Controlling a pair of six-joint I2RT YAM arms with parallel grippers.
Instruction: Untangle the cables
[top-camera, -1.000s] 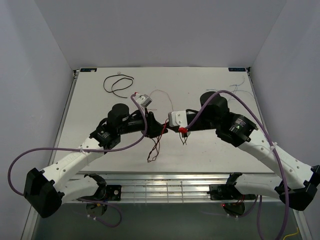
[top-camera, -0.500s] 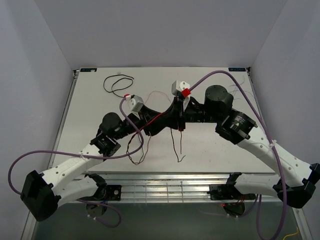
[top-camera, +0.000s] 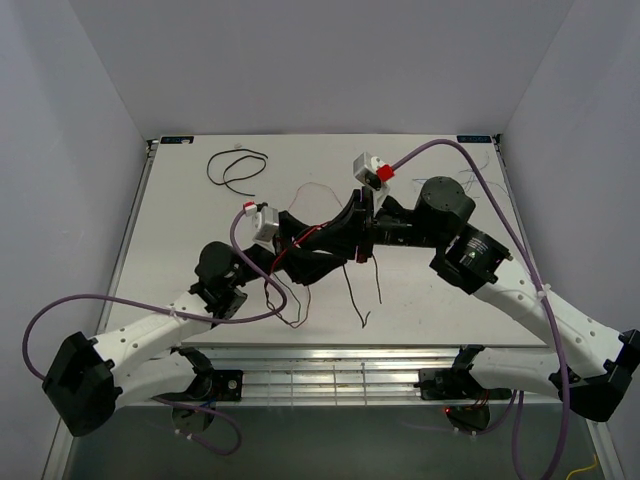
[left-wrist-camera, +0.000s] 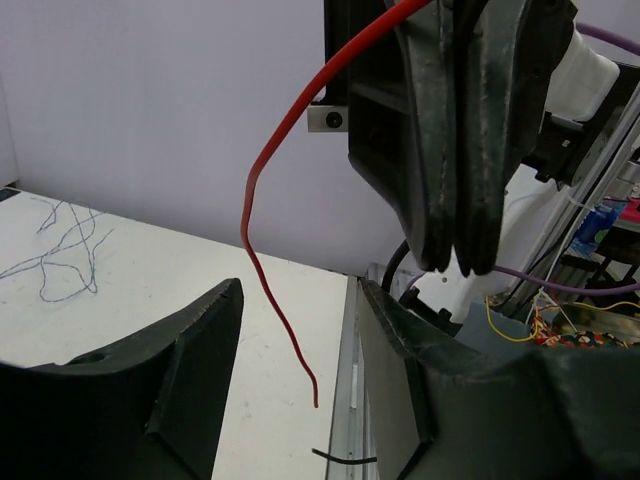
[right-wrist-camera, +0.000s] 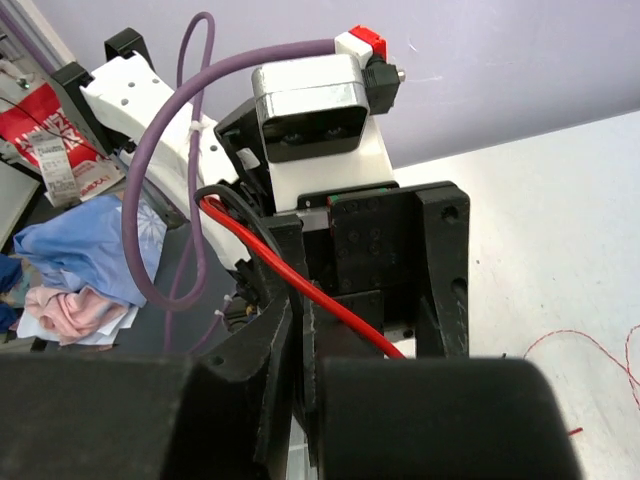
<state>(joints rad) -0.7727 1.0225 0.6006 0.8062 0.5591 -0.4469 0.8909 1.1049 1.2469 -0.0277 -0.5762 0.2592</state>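
From above, the red cable (top-camera: 305, 238) crosses over the middle of the tabletop (top-camera: 430, 310). Black cables (top-camera: 352, 295) dangle beneath it, and a black loop (top-camera: 235, 168) lies far left.

Left wrist: the left claw (left-wrist-camera: 300, 300) stands apart and empty, with the red cable's free end hanging before it.

Right wrist: the right claw (right-wrist-camera: 305, 350) is clamped on the red cable.

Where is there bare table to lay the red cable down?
Near right: bare table between the hanging cables and the right arm. Left side, below the black loop. Crowded in the middle, where both arms meet at the red cable.
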